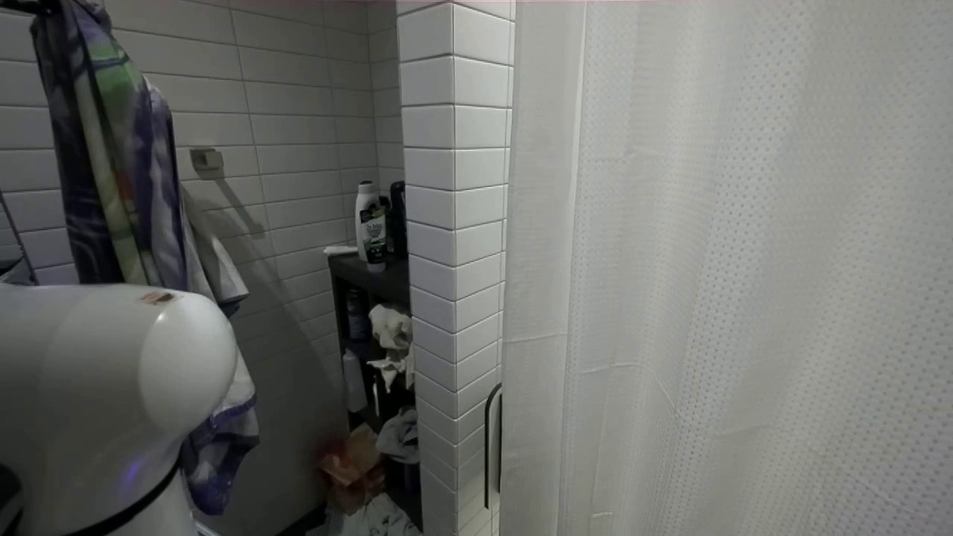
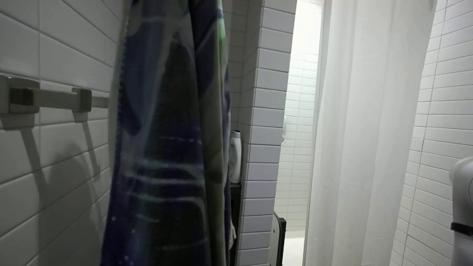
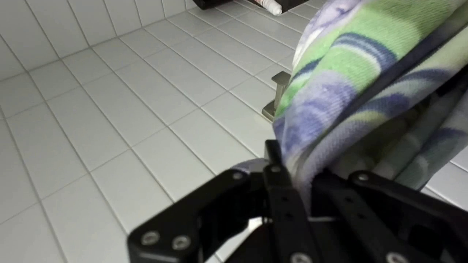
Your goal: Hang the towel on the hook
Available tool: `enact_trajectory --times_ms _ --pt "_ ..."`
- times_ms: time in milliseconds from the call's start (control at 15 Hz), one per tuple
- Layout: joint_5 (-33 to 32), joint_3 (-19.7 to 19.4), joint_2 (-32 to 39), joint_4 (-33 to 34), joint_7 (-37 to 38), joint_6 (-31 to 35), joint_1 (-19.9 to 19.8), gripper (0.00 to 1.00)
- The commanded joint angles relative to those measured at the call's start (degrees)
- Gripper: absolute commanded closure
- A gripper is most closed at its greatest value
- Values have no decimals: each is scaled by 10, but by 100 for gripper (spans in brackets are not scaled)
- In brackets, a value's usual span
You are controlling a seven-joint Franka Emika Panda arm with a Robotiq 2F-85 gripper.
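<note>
Pinching a bunched fold of the towel (image 3: 325, 98), the jaws are pressed nearly together, presumably so the rest drapes freely beneath them. They seem to sit higher than the metal wall fitting (image 3: 279, 93), likely the hook, which would suit lowering cloth onto it. The towel's own bulk partly hides that fitting; whether they touch, I cannot tell. Farther below the jaws stands a dark shelf (image 1: 391, 284); the white curtain (image 1: 670, 260) hangs well apart.

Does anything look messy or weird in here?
Yes, the dark shelf looks untidy: crumpled white stuff droops from its middle instead of lying folded, and crumpled orange stuff is bunched lower down.
</note>
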Motion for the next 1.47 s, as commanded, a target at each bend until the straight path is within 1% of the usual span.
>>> enact_trajectory --times_ms 0,333,600,1000,1200,1400 --pt "26 -34 -48 -42 -33 -8 18 98" --pt "60 -66 -84 -112 -53 -1 37 98" --pt "91 -96 -123 -161 -58 -9 57 98" --pt "103 -126 -166 -226 -54 2 58 98" --pt "104 -130 -156 -243 -53 22 55 98" --pt "101 -124 -115 -234 -55 49 51 98"
